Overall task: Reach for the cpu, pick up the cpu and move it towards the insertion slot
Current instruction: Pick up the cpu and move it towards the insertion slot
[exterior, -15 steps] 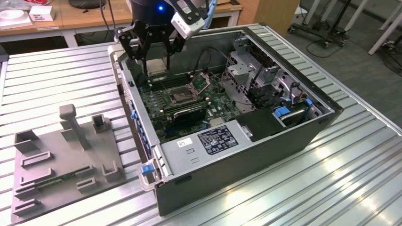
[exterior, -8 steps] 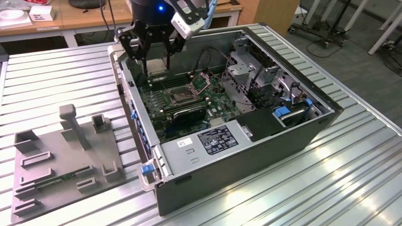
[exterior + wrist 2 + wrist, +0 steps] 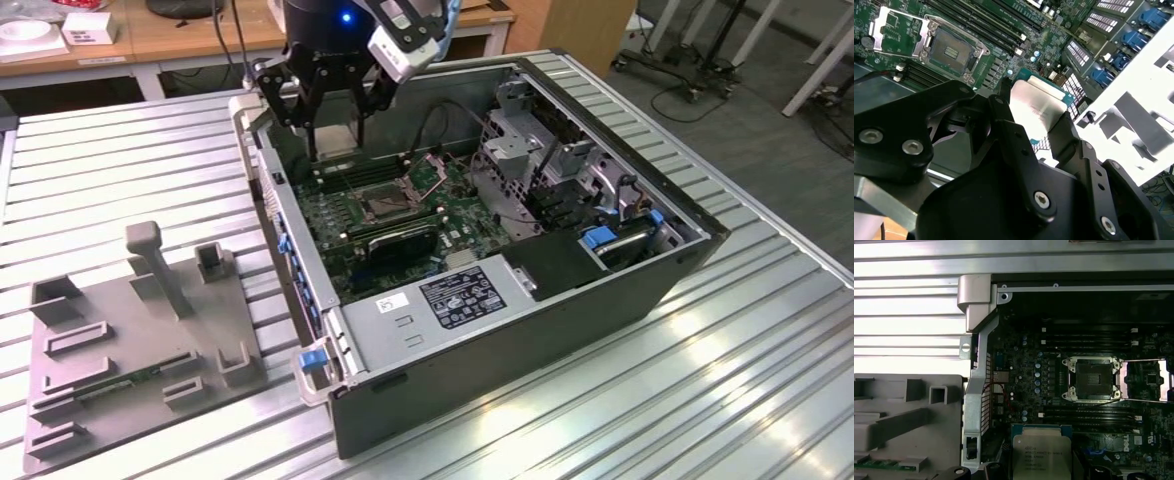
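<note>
Closest to the lens in the second wrist view: my black two-finger gripper (image 3: 1036,117), clamped narrow on the cpu (image 3: 1035,107), a small flat square chip w/ silvery-white metal lid and thin dark-green rim. One finger (image 3: 1004,107) bears on one edge of the chip, the other on the opposite edge. So the chip's in hand, lifted, clear of the green circuit board (image 3: 1004,55).

In the first wrist view the cpu (image 3: 1041,452) shows lid-up w/ print on it, hanging over the board inside the open grey metal computer case (image 3: 976,390). The insertion slot (image 3: 1094,380), a square silver-framed socket w/ dark centre, lies on the board near the chip but apart from it, not underneath. Its hinged load plate (image 3: 1146,380) is swung open beside it. Long black memory slots (image 3: 1089,337) run along both sides of the socket.

Exterior view: my gripper (image 3: 334,110) hangs above the case's far end, socket (image 3: 380,205) lower and nearer the camera.

Doing this step well, as I judge it: keep chip level, grip on edges only, stay high enough to clear the socket frame and the open plate while travelling across; chip's corners should square up w/ the frame before any descent, since the socket contacts look delicate. No squeeze harder than needed.

Outside the case, on the ribbed metal table (image 3: 120,160): grey plastic parts tray (image 3: 134,340) w/ recesses, a narrow green circuit strip (image 3: 114,385) lying in it.
</note>
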Action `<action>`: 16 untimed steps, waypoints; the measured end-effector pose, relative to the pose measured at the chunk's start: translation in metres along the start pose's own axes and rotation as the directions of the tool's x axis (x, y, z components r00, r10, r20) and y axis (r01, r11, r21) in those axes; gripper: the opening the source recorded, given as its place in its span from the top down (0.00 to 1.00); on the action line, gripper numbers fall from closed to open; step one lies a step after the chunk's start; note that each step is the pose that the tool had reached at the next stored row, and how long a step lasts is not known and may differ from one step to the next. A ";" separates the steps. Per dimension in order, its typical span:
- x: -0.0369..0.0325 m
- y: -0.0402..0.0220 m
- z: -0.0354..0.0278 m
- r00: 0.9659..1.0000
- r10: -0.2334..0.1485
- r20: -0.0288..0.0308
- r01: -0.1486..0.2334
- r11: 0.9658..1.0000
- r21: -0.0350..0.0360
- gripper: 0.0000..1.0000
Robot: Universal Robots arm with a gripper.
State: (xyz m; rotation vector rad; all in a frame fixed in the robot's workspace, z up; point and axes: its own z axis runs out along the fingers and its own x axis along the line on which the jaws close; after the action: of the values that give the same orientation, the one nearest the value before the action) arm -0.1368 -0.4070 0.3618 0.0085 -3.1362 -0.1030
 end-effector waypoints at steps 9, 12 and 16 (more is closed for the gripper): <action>-0.0029 0.0000 0.0001 1.000 0.000 0.000 0.000 1.000 0.000 0.45; -0.0052 0.0002 0.0001 1.000 0.000 0.000 0.000 1.000 0.000 0.45; -0.0064 0.0001 0.0001 1.000 0.000 0.000 0.000 1.000 0.000 0.45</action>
State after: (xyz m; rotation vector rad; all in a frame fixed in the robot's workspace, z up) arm -0.1304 -0.4069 0.3616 0.0084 -3.1362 -0.1030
